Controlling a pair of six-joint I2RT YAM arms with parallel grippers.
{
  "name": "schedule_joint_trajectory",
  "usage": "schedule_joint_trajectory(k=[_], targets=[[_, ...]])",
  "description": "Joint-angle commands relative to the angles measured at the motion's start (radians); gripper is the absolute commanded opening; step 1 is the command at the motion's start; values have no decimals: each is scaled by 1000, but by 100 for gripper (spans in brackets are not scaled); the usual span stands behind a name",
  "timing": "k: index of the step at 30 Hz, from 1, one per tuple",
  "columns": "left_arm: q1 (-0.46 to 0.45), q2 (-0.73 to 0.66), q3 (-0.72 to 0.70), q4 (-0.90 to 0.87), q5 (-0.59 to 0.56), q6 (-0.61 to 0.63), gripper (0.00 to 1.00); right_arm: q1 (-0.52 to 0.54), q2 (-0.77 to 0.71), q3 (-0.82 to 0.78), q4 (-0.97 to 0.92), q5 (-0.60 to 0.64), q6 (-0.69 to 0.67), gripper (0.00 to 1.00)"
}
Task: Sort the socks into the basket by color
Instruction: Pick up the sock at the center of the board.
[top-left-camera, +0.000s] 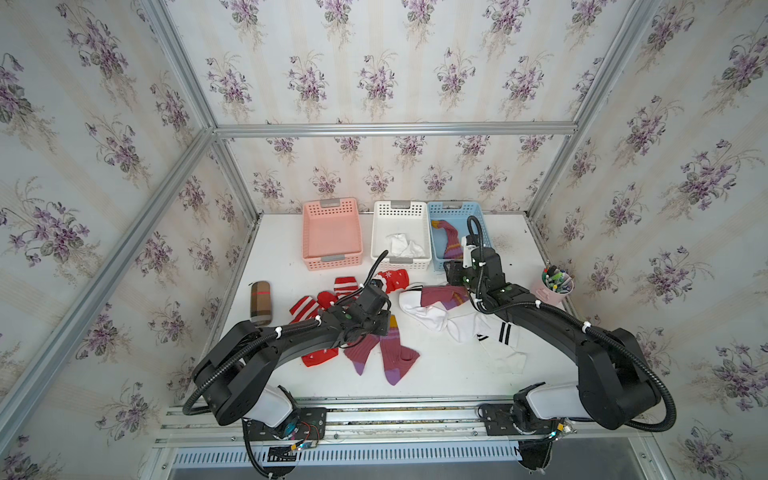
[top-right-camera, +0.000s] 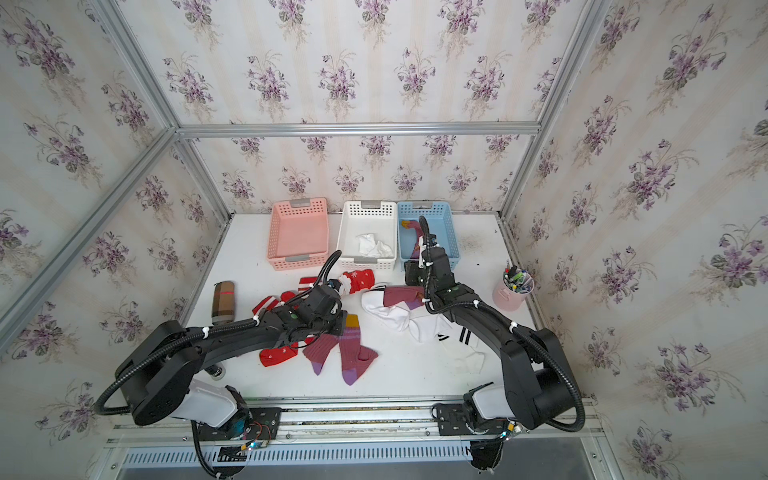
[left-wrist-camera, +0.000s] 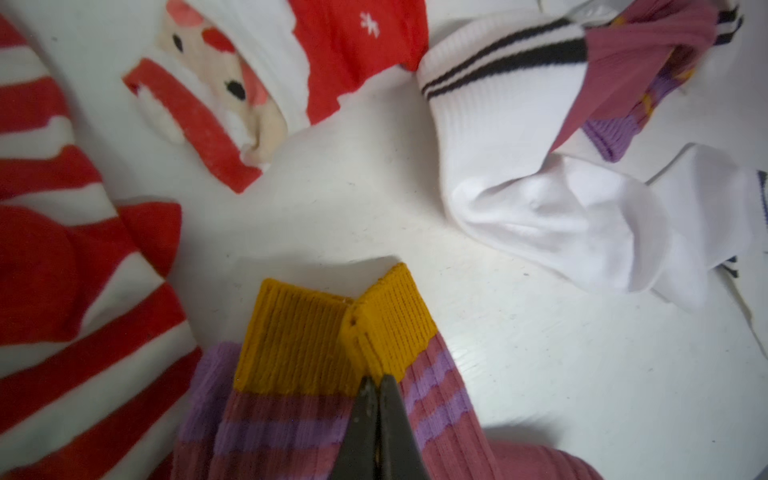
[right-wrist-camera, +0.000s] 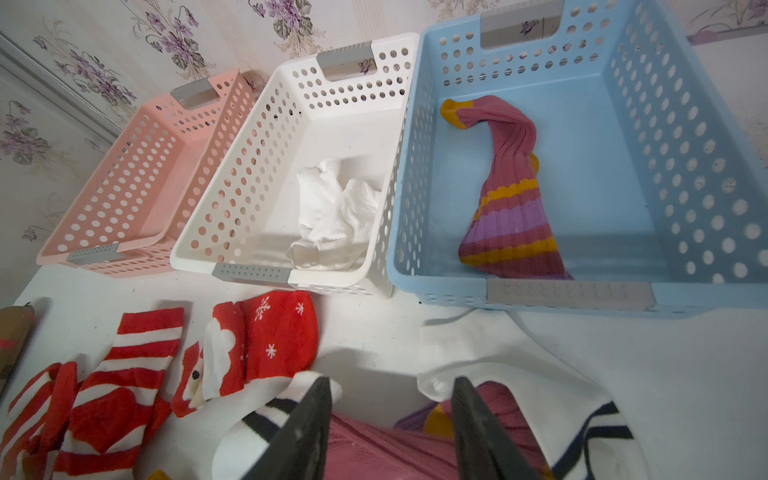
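Your left jaws are gripping the mustard cuff (left-wrist-camera: 299, 340) of a maroon sock (left-wrist-camera: 291, 428) lying on the worktop (left-wrist-camera: 374, 199). Your right jaws are hanging half open over another maroon sock (right-wrist-camera: 374, 453), near the blue basket (right-wrist-camera: 706, 166).

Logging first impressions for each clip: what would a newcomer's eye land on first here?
Scattered red, white and maroon socks fill the middle of the table, where the left gripper is shut on a mustard-cuffed sock. At the back stand three baskets in a row: the pink basket empty, the white basket holding a crumpled white sock, the blue basket one maroon sock.
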Motion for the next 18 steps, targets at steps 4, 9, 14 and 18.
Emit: schedule_joint_trajectory(k=[4,9,14,18], targets=[[-2,-41,92,-126,3,36,4,1,-66,-21,1,-18,-2,50],[-3,-53,200,-211,24,54,3,1,-124,-17,-43,-17,-8,51],[-3,-53,341,-297,33,80,3,0,-154,4,-95,-10,-22,52],[-5,-37,467,-361,38,105,3,0,-174,12,-114,-12,-30,52]])
